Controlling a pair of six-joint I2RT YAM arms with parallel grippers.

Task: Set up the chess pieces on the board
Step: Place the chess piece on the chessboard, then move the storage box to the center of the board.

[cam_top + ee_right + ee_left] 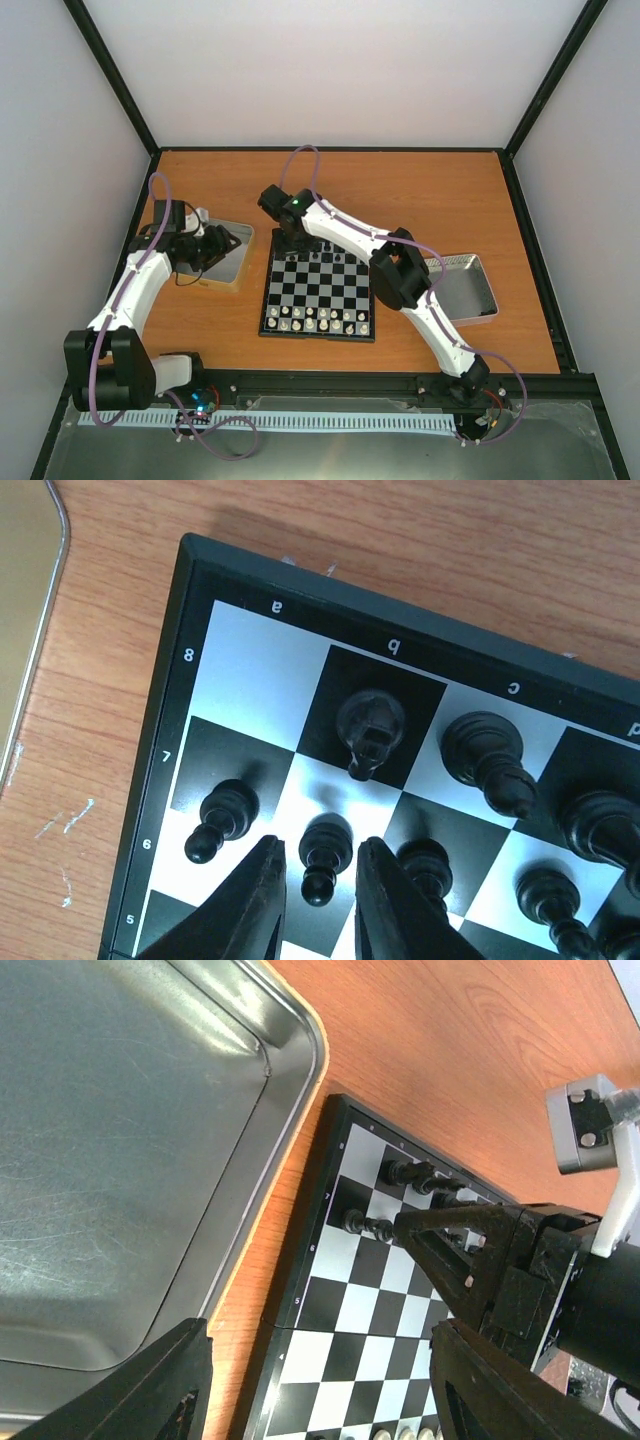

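The board is set mid-table. Black pieces are lined up on its far rows, and white pieces on its near rows. By the far-left corner a black pawn is flanked by the R gripper. Its fingers are a bit apart, but a pinch can't be told. The L gripper is spread wide over a tray just left of the board. A 2nd tray is seen on the right.
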